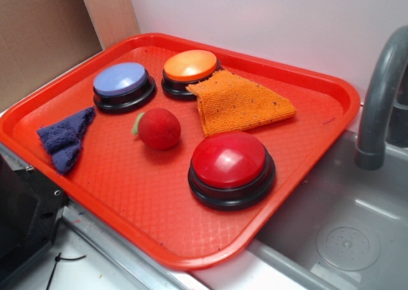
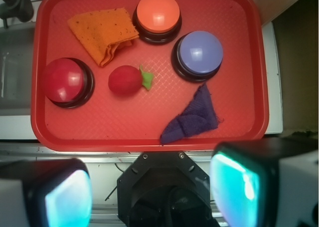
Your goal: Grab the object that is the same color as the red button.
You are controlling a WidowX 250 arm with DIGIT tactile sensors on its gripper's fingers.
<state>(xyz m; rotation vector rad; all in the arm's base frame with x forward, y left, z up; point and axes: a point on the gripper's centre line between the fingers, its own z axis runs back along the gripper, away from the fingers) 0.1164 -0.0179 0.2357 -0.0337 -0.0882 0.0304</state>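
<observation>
A red tray (image 1: 319,89) fills most of the exterior view, resting beside a steel sink (image 1: 357,226) at the lower right, with a grey faucet (image 1: 379,105) rising at the right edge. The small fuzzy red ball (image 1: 159,129) lies near the middle of the tray, its pale green bit turned toward the left of the frame, touching nothing. Just right of it and lower sits the big red button (image 1: 231,166) on its black base. Toward the top stand the lavender-blue button (image 1: 122,84) and the orange button (image 1: 190,70), side by side. An orange cloth (image 1: 239,103) lies folded between the orange button and the red one — its corner touches the orange button's base. A dark blue cloth (image 1: 65,137) is bunched at the tray's left side.

In the wrist view the gripper (image 2: 149,194) hangs above the tray's near rim, well apart from the ball — its two fingers (image 2: 60,197) stand wide apart at the bottom corners, nothing between them
</observation>
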